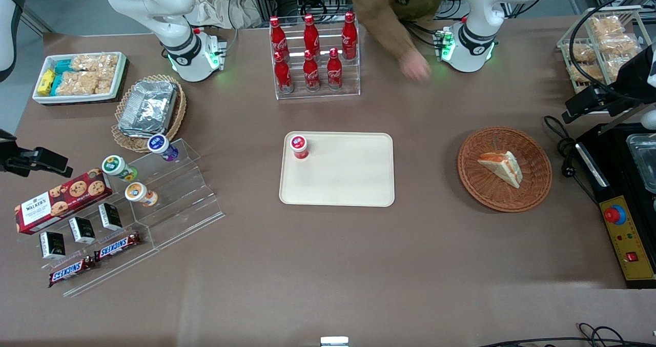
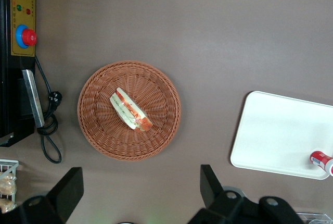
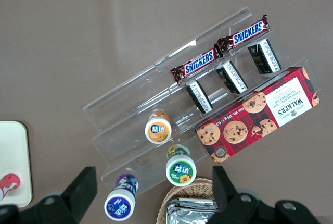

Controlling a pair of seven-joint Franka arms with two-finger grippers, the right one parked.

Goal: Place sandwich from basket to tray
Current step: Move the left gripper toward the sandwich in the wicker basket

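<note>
Left wrist view shows my gripper with its jaws spread wide and holding nothing, hanging high above the table, beside the basket rather than over it. The sandwich lies on its side near the basket's middle, untouched, filling edge showing. The tray sits well apart from the basket, with a small red-capped bottle standing in one corner.

Risks noted:
- The wedge is soft; closing hard would likely squash it or split the layers.
- Closing across the sloped faces could let it slip or swivel.
- A deep descent may catch the wicker and drag the basket.
- A careless release on the tray could topple the bottle.
</note>
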